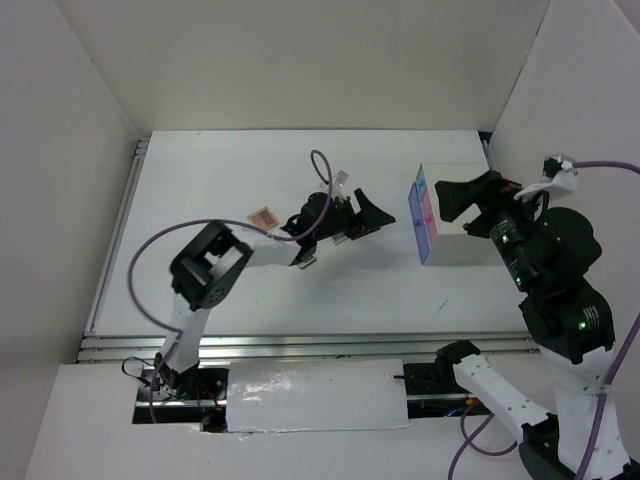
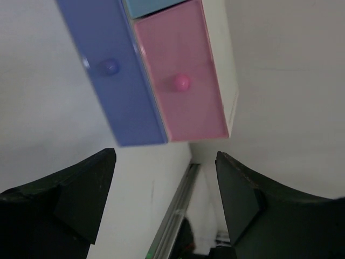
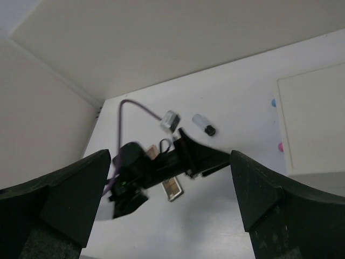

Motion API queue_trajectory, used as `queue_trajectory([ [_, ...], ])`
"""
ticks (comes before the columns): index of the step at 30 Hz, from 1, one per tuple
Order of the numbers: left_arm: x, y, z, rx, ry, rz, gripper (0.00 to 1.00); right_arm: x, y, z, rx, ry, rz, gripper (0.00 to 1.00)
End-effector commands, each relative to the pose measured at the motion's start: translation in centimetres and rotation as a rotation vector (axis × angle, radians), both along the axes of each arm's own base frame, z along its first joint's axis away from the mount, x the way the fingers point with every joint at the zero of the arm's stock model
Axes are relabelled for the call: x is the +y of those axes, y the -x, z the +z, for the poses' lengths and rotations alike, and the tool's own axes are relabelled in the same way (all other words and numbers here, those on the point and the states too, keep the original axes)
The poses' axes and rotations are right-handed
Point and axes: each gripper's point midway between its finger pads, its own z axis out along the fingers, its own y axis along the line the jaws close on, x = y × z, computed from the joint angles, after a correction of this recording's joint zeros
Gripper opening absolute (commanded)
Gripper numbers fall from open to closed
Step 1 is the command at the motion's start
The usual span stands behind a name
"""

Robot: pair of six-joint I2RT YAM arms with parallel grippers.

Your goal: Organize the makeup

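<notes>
On the white counter [image 1: 200,200], one pinkish-brown palette [image 1: 264,215] lies flat and alone at far left, just beside the left arm's forearm. A second palette [image 1: 305,262] lies against the near side of that forearm. A third pinkish piece [image 1: 342,238] shows under the wrist, too hidden to name surely. Beyond the wrist lies one small clear bottle, black-capped [image 3: 204,124].

The left end effector [image 1: 378,217] hovers mid-counter, pointing at the white box [image 1: 455,175]. Its fingers are spread wide with nothing between them. The box stands to the right, well apart from the makeup. Its front shows one blue drawer [image 2: 113,75], one pink drawer [image 2: 180,81], each with one round knob, and a sliver of a teal one [image 2: 151,5]. At the box's top edge, the right end effector [image 1: 445,200] is also spread wide and empty.
</notes>
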Motion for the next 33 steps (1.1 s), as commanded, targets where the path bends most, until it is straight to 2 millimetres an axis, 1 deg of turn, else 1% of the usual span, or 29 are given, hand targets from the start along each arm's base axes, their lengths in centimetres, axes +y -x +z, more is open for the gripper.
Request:
queue_trajectory([
  [1, -4.2, -0.5, 6.2, -0.060, 0.328, -0.141, 0.87, 1.3, 2.0, -1.2, 0.010, -0.071, 0.085, 1.00],
  [2, -4.7, -1.2, 5.7, -0.057, 0.327, -0.133, 0.86, 2.0, 2.9, -0.7, -0.015, -0.092, 0.143, 1.00],
  [3, -5.4, -2.1, 6.5, -0.071, 0.333, -0.125, 0.86, 2.3, 3.4, -1.0, -0.016, -0.110, 0.163, 1.00],
  [4, -5.8, -2.8, 5.1, -0.066, 0.308, -0.111, 0.87, 2.8, 4.4, -0.6, -0.034, -0.122, 0.208, 1.00],
  [6, -6.3, -4.1, 4.1, -0.049, 0.298, -0.076, 0.87, 3.7, 5.5, -0.4, -0.035, -0.125, 0.275, 1.00],
  [7, -6.9, -4.7, 3.2, -0.026, 0.303, -0.071, 0.85, 3.9, 6.0, -0.3, -0.037, -0.124, 0.297, 1.00],
  [8, -7.1, -4.8, 4.5, -0.047, 0.322, -0.077, 0.84, 3.9, 6.1, -0.3, -0.038, -0.124, 0.298, 1.00],
  [9, -7.6, -5.2, 2.7, -0.013, 0.320, -0.082, 0.82, 3.9, 6.3, -0.3, -0.040, -0.125, 0.302, 1.00],
  [10, -8.0, -5.2, 2.6, -0.004, 0.333, -0.090, 0.80, 3.9, 6.6, -0.2, -0.045, -0.126, 0.309, 1.00],
  [11, -8.6, -5.5, 1.9, 0.016, 0.346, -0.098, 0.76, 3.9, 6.7, -0.4, -0.048, -0.122, 0.312, 1.00],
  [13, -9.2, -5.6, 1.5, 0.030, 0.353, -0.101, 0.73, 3.9, 7.0, -0.4, -0.049, -0.117, 0.314, 1.00],
  [16, -10.0, -5.5, 0.3, 0.056, 0.324, -0.094, 0.73, 3.7, 7.1, -0.6, -0.044, -0.102, 0.313, 1.00],
  [21, -10.8, -5.1, -0.4, 0.071, 0.315, -0.101, 0.72, 3.5, 7.4, -0.4, -0.061, -0.096, 0.308, 1.00],
  [22, -11.0, -5.1, 0.1, 0.065, 0.326, -0.107, 0.70, 3.6, 7.4, -0.4, -0.061, -0.094, 0.311, 1.00],
  [24, -11.3, -4.9, -0.3, 0.076, 0.333, -0.116, 0.67, 3.7, 7.3, -0.5, -0.057, -0.089, 0.315, 1.00],
  [27, -11.7, -4.9, 0.2, 0.069, 0.348, -0.124, 0.67, 3.7, 7.2, -0.8, -0.052, -0.084, 0.318, 1.00],
  [28, -11.9, -4.8, -0.3, 0.077, 0.337, -0.125, 0.67, 3.7, 7.3, -0.7, -0.056, -0.084, 0.319, 1.00],
  [30, -12.0, -4.9, -0.4, 0.079, 0.336, -0.123, 0.66, 3.7, 7.3, -0.7, -0.055, -0.084, 0.319, 1.00],
  [31, -12.0, -4.9, 0.0, 0.078, 0.346, -0.126, 0.65, 3.8, 7.3, -0.7, -0.055, -0.083, 0.322, 1.00],
  [32, -12.1, -5.0, -0.2, 0.076, 0.352, -0.125, 0.65, 3.7, 7.4, -0.7, -0.059, -0.082, 0.317, 1.00],
  [33, -12.2, -4.9, 0.2, 0.072, 0.360, -0.128, 0.64, 3.7, 7.4, -0.7, -0.058, -0.080, 0.319, 1.00],
])
